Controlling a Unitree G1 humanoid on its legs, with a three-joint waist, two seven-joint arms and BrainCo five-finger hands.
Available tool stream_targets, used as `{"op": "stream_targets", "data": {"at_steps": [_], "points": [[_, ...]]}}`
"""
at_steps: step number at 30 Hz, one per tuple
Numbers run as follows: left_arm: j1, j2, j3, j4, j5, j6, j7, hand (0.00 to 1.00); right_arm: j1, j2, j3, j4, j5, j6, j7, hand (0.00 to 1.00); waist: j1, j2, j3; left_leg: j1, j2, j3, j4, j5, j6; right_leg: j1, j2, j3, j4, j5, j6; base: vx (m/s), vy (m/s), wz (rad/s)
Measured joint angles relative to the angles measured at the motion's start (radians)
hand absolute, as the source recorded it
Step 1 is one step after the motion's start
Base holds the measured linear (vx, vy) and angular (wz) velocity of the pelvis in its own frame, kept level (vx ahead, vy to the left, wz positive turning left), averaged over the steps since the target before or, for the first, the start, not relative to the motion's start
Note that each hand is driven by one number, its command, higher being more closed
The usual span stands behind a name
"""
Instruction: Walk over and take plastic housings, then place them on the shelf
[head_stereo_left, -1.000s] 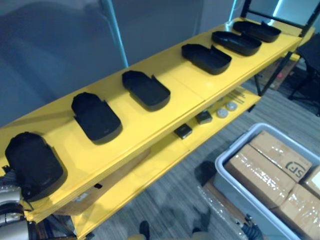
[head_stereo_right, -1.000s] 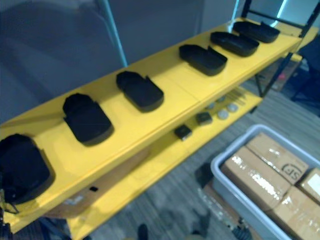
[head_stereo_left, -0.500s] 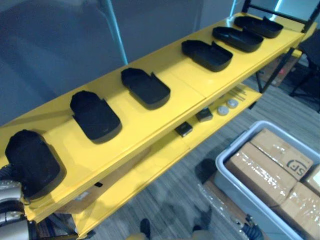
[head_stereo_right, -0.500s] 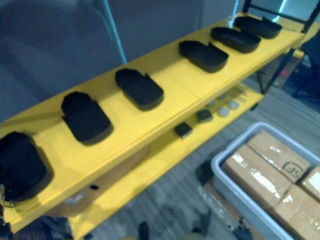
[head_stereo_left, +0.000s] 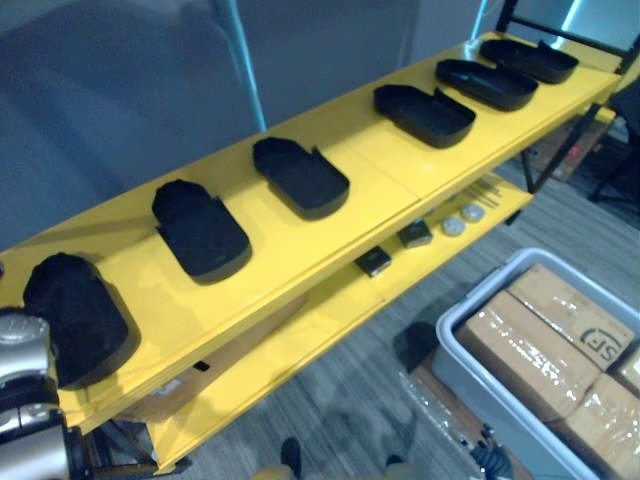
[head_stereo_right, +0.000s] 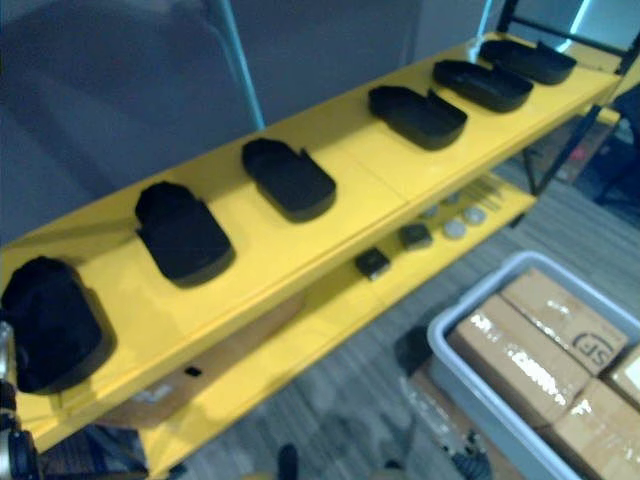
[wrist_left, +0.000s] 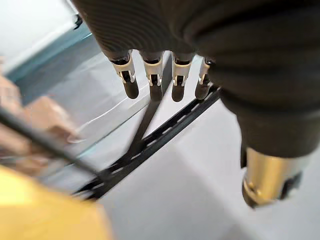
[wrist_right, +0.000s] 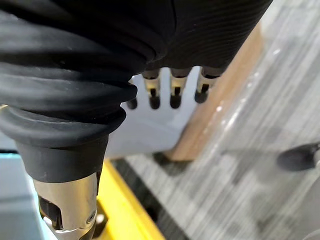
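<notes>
- Six black moulded plastic housings (head_stereo_left: 300, 177) lie in a row along the top board of the yellow metal shelf (head_stereo_left: 290, 245).
- In the wrist views, the left hand (wrist_left: 152, 82) and the right hand (wrist_right: 175, 90) hang with straight fingers, holding nothing.
- A placing looks finished, so the next move is probably fetching another housing.
- The eye views add a grey plastic bin (head_stereo_left: 470, 297) at the near right.

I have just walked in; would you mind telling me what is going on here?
The robot stands at a yellow shelf whose top board carries six black plastic housings in a row. Its left hand and right hand are open and hold nothing, so no housing is being handled at this moment. Beside the shelf, lower down, is a grey bin of cardboard boxes.
</notes>
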Motion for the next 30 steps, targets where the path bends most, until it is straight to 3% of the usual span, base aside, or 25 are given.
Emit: {"op": "stream_targets", "data": {"at_steps": [4,7,12,16,20,22,24,28,30], "points": [[-0.029,0.003,-0.004,-0.089,-0.011,-0.075,0.030,0.00,-0.027,0.005,0.051,-0.039,0.002,-0.001,-0.034,0.00,0.022,-0.006,-0.003,-0.003,-0.011,-0.034,0.000,0.002,0.003,0.024,-0.002,-0.038,-0.011,-0.003,0.004,0.01,0.001,0.21],[-0.029,0.018,-0.004,-0.142,-0.011,-0.105,0.041,0.00,-0.048,0.010,0.083,-0.050,0.019,-0.001,-0.040,0.00,0.040,-0.011,-0.005,-0.004,-0.013,-0.050,0.000,0.003,0.003,0.031,-0.002,-0.055,-0.012,-0.005,0.005,0.03,-0.015,0.22],[-0.025,0.036,-0.001,-0.247,-0.013,-0.137,0.068,0.00,-0.072,0.017,0.127,-0.098,0.021,-0.040,-0.057,0.00,0.069,-0.013,-0.006,-0.008,-0.020,-0.087,-0.001,0.009,0.004,0.050,-0.003,-0.106,-0.014,-0.005,0.004,0.01,-0.008,0.22],[0.016,0.036,0.067,-0.283,-0.014,-0.177,0.073,0.00,-0.087,0.016,0.148,-0.111,0.021,-0.045,-0.060,0.00,0.097,-0.015,-0.008,-0.021,-0.022,-0.109,-0.001,0.016,0.003,0.052,-0.002,-0.129,-0.016,-0.007,0.000,-0.02,-0.008,0.18],[0.146,0.031,0.182,-0.419,-0.015,-0.214,0.076,0.00,-0.086,0.031,0.182,-0.116,0.021,-0.046,-0.069,0.00,0.117,-0.045,-0.031,-0.049,-0.023,-0.142,-0.002,0.016,0.002,0.053,0.000,-0.164,-0.027,-0.010,-0.005,-0.02,-0.022,0.22],[0.230,0.011,0.221,-0.488,-0.011,-0.220,0.075,0.00,-0.079,0.030,0.196,-0.116,0.020,-0.046,-0.079,0.00,0.125,-0.055,-0.061,-0.076,-0.022,-0.152,-0.002,0.012,-0.004,0.034,0.000,-0.168,-0.029,-0.009,-0.006,0.02,-0.013,0.23],[0.331,-0.067,0.234,-0.585,0.008,-0.228,0.065,0.00,-0.072,0.023,0.196,-0.116,0.020,-0.045,-0.082,0.00,0.143,-0.064,-0.080,-0.084,-0.024,-0.168,-0.002,0.012,-0.004,0.037,0.002,-0.187,-0.028,-0.005,-0.012,0.04,-0.009,0.24],[0.487,-0.219,0.222,-0.701,0.097,-0.231,0.010,0.00,-0.059,0.007,0.195,-0.113,0.019,-0.044,-0.100,0.00,0.162,-0.057,-0.117,-0.084,-0.016,-0.191,-0.001,0.011,-0.001,0.041,0.015,-0.191,-0.017,0.019,-0.040,0.04,0.026,0.19],[0.535,-0.247,0.221,-0.734,0.127,-0.232,-0.016,0.00,-0.060,0.004,0.195,-0.112,0.018,-0.042,-0.101,0.00,0.166,-0.055,-0.120,-0.083,-0.017,-0.197,-0.001,0.010,0.000,0.041,0.015,-0.192,-0.010,0.019,-0.041,0.01,0.027,0.08]]}}
